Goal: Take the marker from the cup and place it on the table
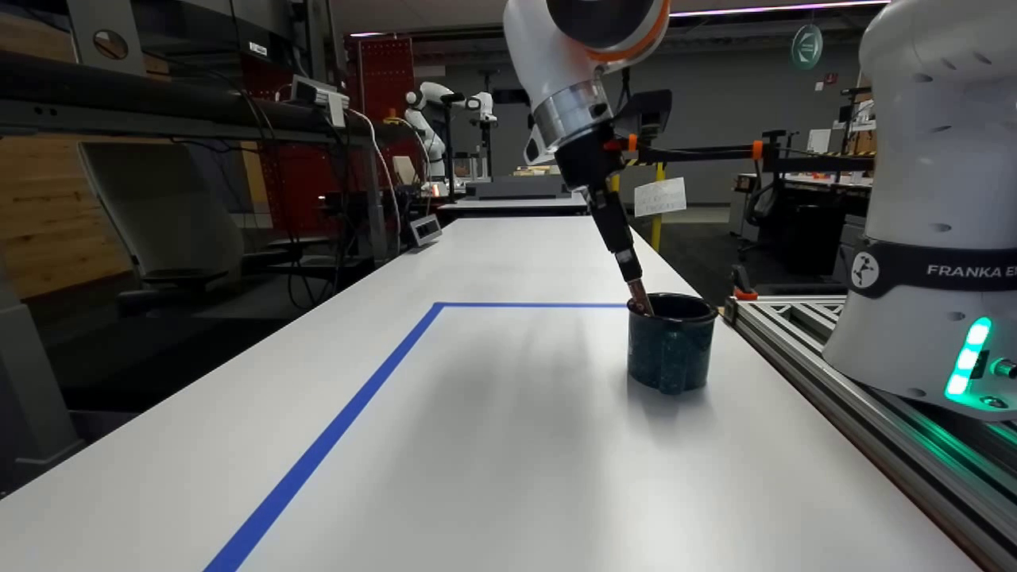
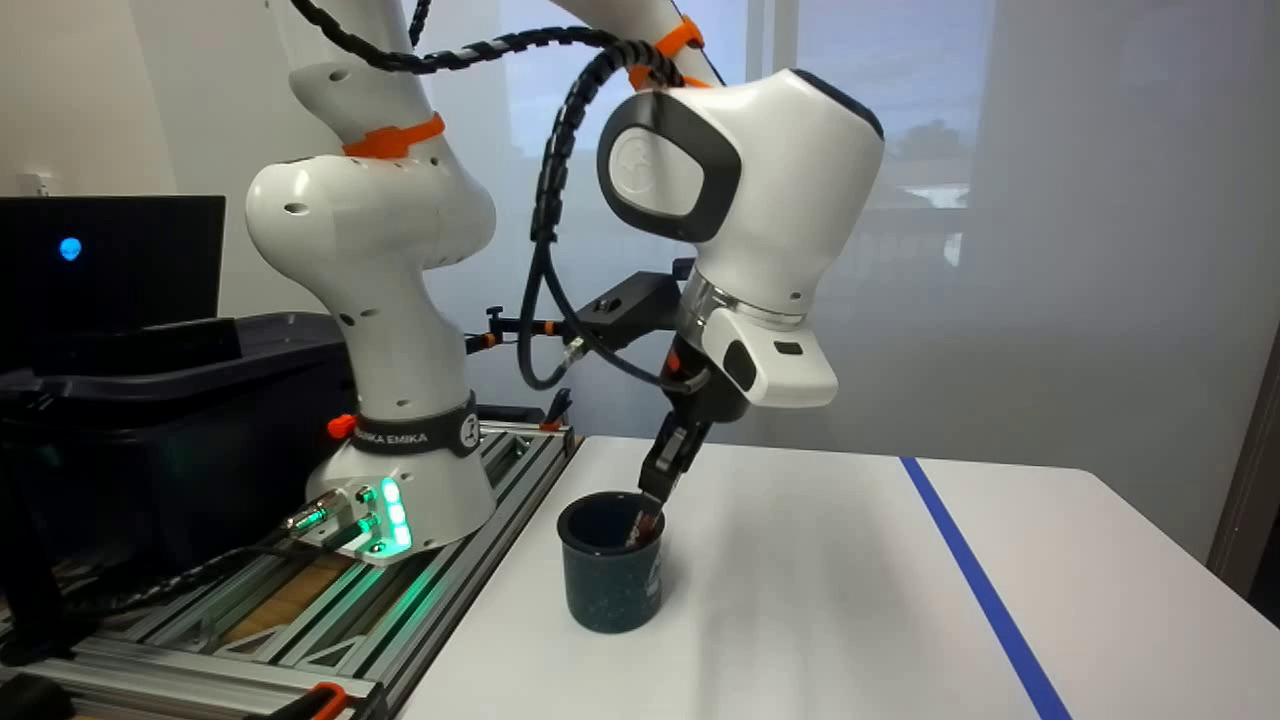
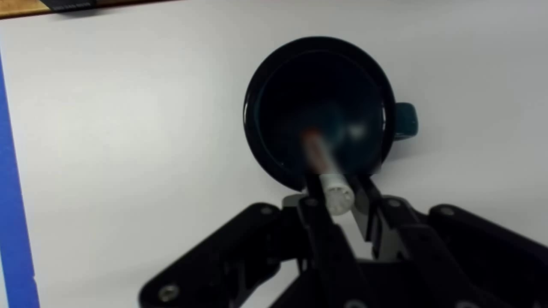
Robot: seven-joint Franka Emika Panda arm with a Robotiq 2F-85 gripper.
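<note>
Gripper (image 3: 338, 185) pinching the tilted marker (image 3: 324, 166) by its white end, at six o'clock of the teal cup (image 3: 319, 44) in the wrist view, reddish tip inside, blue tape (image 3: 15, 192) at nine o'clock, counter (image 3: 128, 141) beneath

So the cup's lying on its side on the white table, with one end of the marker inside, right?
No: the cup stands upright, as both exterior views show. It's on the white table, with one end of the marker inside.
</note>
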